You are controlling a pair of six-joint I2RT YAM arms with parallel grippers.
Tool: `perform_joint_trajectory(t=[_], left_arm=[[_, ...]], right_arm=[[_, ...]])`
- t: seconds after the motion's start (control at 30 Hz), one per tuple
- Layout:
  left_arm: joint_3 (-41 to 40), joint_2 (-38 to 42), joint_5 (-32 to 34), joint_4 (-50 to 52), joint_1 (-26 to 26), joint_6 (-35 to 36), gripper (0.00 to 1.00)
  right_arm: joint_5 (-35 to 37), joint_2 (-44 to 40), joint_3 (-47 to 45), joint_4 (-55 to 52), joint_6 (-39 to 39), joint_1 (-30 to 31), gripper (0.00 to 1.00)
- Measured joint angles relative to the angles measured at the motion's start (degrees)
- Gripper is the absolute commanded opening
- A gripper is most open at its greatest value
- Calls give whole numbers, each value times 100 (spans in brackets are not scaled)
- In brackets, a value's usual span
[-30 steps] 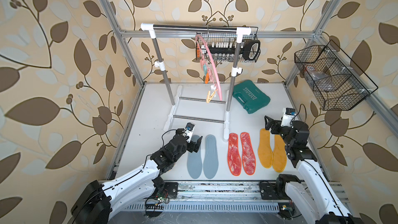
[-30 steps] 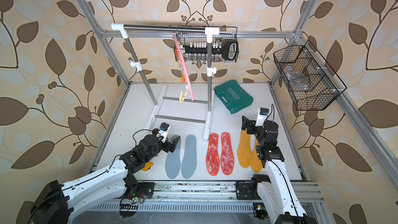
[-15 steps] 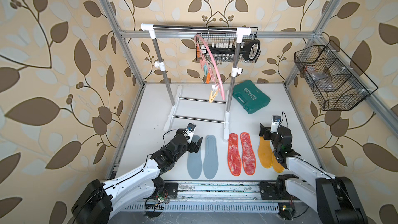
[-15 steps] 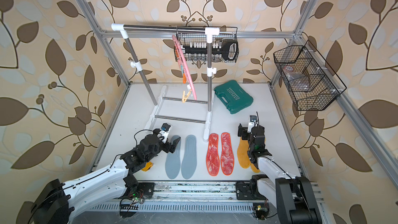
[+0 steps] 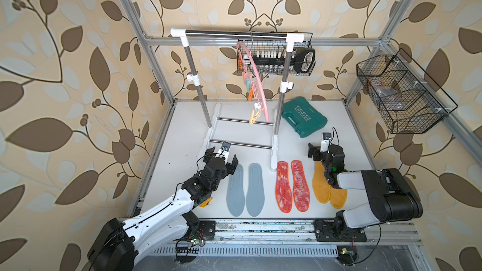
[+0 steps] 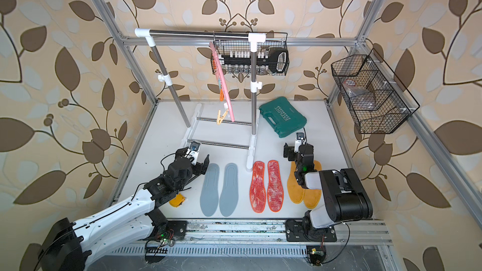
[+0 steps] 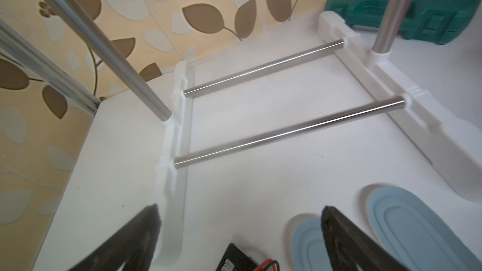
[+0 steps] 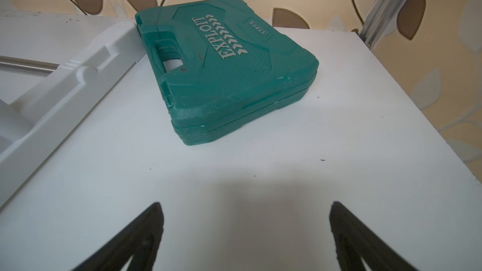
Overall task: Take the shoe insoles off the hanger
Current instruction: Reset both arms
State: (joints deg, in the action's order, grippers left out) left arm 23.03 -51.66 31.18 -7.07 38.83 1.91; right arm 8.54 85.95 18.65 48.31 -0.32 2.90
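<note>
All six insoles lie flat on the table (image 5: 182, 136) in front of the rack (image 5: 234, 33). The blue pair (image 5: 235, 191) is before the gap between its feet. The red pair (image 5: 283, 186) is just before its right foot, and the yellow pair (image 5: 321, 186) is further to the right. The hanger (image 6: 226, 97) hangs on the rack's top bar and its clips hold nothing, so the task is not done yet.

I judge the insoles to be thin, light and bendable. The blue ones look smooth, and the red and yellow ones look rougher. As each one lies flat, a grip should be taken at a toe or heel edge and not in the middle.

The left arm is stretched low toward the rack's left foot. The left gripper (image 7: 240, 209) has its jaws spread wide and holds nothing; one finger is over a blue toe, but does not touch it. The right arm is folded, with its wrist over the yellow pair. The right gripper (image 8: 245, 204), to the right of the rack's right foot, is also spread wide and empty.
</note>
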Motion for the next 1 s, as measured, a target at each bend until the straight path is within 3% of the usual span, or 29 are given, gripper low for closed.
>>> perform_joint_trajectory(t=[0.23, 0.43, 0.87, 1.0], left_arm=[[-9, -649, -76, -636, -1565, 90, 99], [-107, -1351, -494, -1596, -2194, 199, 99], [-358, -2389, -2581, -3558, -3202, 682, 99], [136, -2667, -2723, -3091, -3327, 713, 99]], right_arm=[[-20, 0, 2, 83, 2, -2, 98], [-15, 0, 37, 44, 7, -2, 98], [-15, 0, 87, 33, 7, -2, 98], [-15, 0, 87, 33, 7, -2, 98]])
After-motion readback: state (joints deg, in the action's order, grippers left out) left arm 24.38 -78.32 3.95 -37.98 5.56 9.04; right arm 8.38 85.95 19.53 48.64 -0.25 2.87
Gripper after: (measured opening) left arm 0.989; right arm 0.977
